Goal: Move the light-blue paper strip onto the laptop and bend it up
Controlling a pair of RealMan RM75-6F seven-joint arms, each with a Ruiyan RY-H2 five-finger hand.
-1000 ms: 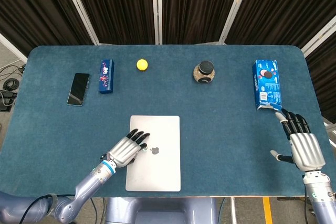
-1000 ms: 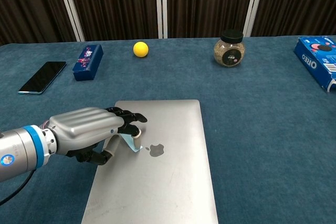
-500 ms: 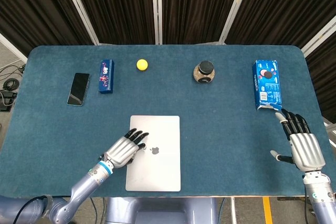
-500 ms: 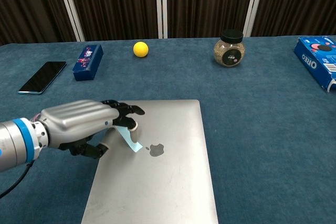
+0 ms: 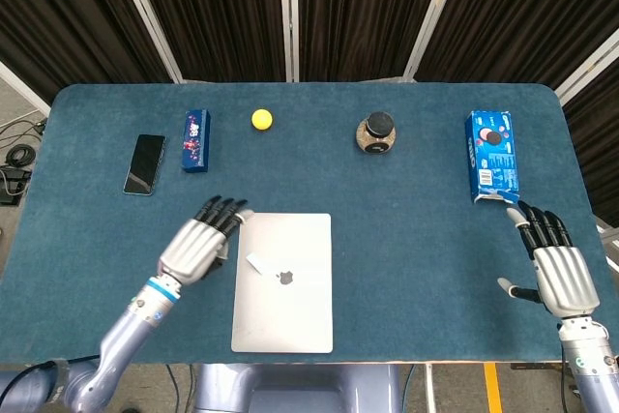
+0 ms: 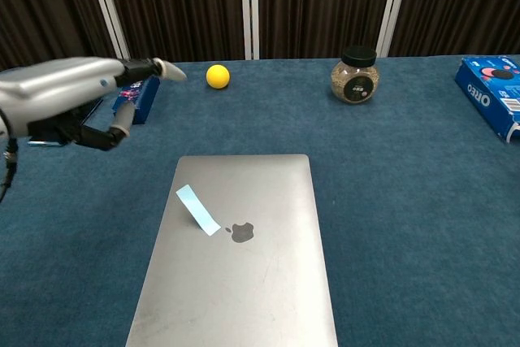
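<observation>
Light-blue paper strip lies on the closed laptop, left of its logo, one end tilted up (we see this best in the chest view). Our left hand hovers off the laptop's left edge, fingers extended and holding nothing. Our right hand hovers over the desk at the near right, fingers spread and holding nothing.

The light-blue paper strip, narrow and short, lies diagonally on the closed silver laptop just left of the lid's dark logo, its end nearest the logo on the lid and its far end seemingly lifted slightly off it.
</observation>
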